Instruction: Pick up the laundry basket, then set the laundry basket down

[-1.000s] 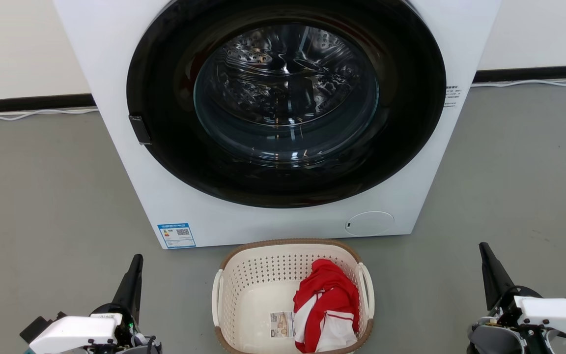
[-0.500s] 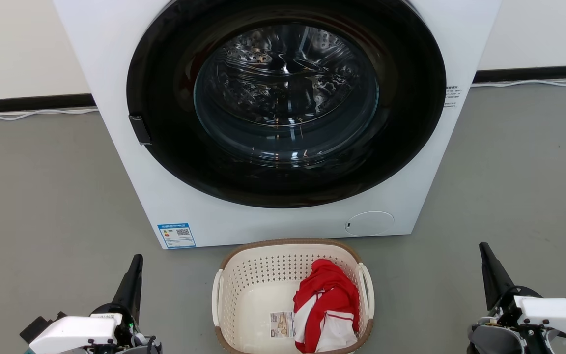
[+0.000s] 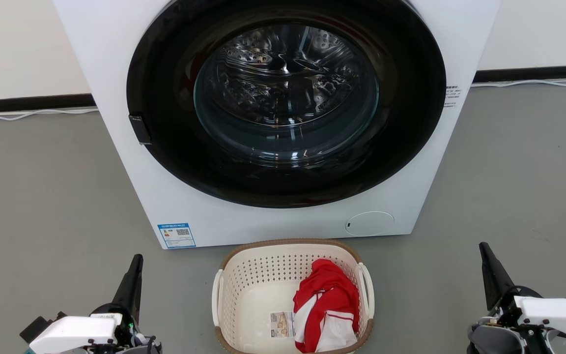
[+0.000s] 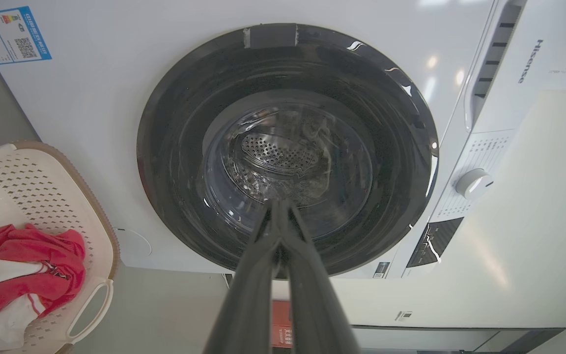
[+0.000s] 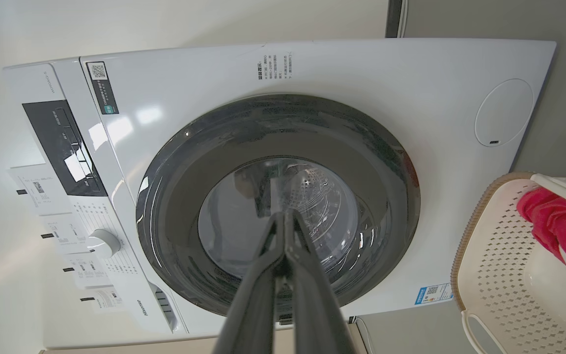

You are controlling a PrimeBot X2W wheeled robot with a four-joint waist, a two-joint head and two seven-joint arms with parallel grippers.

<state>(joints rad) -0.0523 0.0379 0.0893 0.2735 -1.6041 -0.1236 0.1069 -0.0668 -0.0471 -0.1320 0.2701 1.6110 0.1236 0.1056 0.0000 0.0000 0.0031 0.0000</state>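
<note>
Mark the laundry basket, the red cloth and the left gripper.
laundry basket (image 3: pixel 268 268), head view, far perforated wall.
red cloth (image 3: pixel 329 287), head view, middle of its folds.
left gripper (image 3: pixel 137 259), head view, fingertips.

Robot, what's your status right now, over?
Left gripper, right gripper: fingers half open, empty. Laundry basket on floor by washing machine, red-and-white garment inside. Nothing in the way.

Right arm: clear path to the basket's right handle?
Probably yes: only bare floor lies between the right gripper and the basket's right handle, and its jaws are already opening.
</note>
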